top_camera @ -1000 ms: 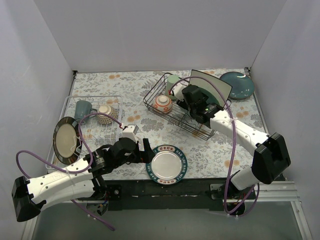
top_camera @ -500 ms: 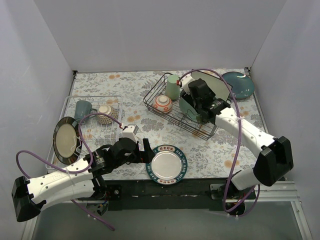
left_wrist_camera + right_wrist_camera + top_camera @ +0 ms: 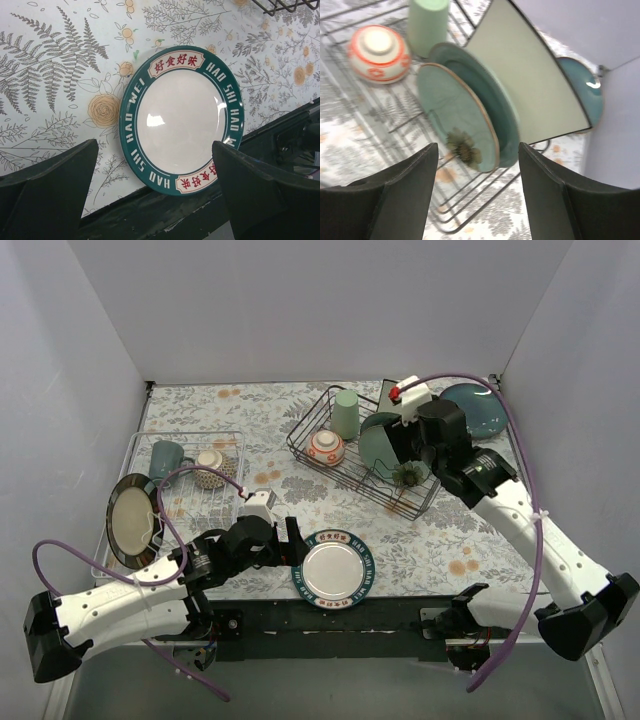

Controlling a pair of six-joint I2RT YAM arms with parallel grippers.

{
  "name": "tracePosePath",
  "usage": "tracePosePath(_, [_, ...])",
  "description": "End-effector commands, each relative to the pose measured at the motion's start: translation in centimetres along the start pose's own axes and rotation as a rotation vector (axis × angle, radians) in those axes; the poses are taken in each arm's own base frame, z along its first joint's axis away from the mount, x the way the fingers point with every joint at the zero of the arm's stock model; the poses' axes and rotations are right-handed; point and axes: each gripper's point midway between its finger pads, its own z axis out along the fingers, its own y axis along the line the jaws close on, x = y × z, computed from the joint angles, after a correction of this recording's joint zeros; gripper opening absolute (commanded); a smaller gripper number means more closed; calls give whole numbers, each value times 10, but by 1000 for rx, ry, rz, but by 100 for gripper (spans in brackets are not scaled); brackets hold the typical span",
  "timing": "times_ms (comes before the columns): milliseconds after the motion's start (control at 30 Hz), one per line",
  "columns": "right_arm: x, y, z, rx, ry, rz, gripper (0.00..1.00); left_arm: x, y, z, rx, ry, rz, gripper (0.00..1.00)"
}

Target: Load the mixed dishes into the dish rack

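Observation:
The black wire dish rack stands at the back middle. In it are the pale green cup, the red-orange bowl, two round green plates on edge, the front one with a flower motif, and the white square plate, partly hidden. My right gripper is open and empty just above the plates; the cup, bowl and square plate show beyond my right gripper. My left gripper is open, low beside a green-rimmed white plate, which fills the left wrist view ahead of my left gripper.
A teal plate lies at the back right, also in the right wrist view. A pale wire tray at the left holds a blue-grey mug and a patterned bowl. A dark-rimmed plate leans at its left side.
My right gripper has risen out of the rack and drawn back to the right, leaving the flower plate standing in the slots. The left arm has not moved.

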Motion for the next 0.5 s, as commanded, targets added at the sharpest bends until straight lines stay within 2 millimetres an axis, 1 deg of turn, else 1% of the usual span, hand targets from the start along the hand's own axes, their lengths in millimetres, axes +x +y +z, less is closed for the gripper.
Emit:
tracePosePath(0, [-3, 38, -31, -238, -32, 202, 72, 1, 13, 2, -80, -6, -30, 98])
tracePosePath(33, [-6, 52, -42, -324, -49, 245, 72, 3, 15, 3, -92, 2, -36, 98])
tracePosePath(67, [6, 67, -43, -382, -20, 281, 72, 7, 18, 5, -109, 19, -36, 98])
tracePosePath(100, [4, 78, -50, -442, -26, 342, 72, 9, 19, 6, -122, 26, -48, 98])
tracePosePath(133, [7, 101, -59, -564, -13, 371, 70, 12, 21, 7, -133, 35, -49, 98])
tracePosePath(167, [12, 113, -63, -618, 3, 388, 68, 16, 25, 10, -153, 51, -47, 98])
tracePosePath(200, [28, 128, -62, -660, 40, 403, 66, 18, 26, 11, -164, 57, -51, 98])
tracePosePath(233, [34, 138, -66, -697, 63, 442, 64, 20, 28, 12, -175, 63, -60, 98])
tracePosePath(267, [41, 156, -75, -763, 83, 436, 64, 21, 29, 13, -183, 67, -63, 98])
tracePosePath(300, [65, 171, -75, -791, 139, 438, 64, 24, 30, 15, -192, 79, -63, 98])
tracePosePath(333, [70, 179, -77, -810, 151, 459, 64, 25, 31, 15, -196, 83, -68, 98])
tracePosePath(367, [82, 193, -82, -837, 180, 448, 64, 27, 31, 17, -194, 85, -75, 98])
tracePosePath(400, [93, 199, -83, -842, 203, 445, 63, 29, 32, 18, -196, 90, -76, 98])
tracePosePath(433, [115, 206, -81, -830, 248, 445, 63, 31, 32, 19, -193, 97, -79, 98])
tracePosePath(467, [124, 214, -84, -838, 277, 454, 63, 34, 33, 20, -193, 102, -83, 98])
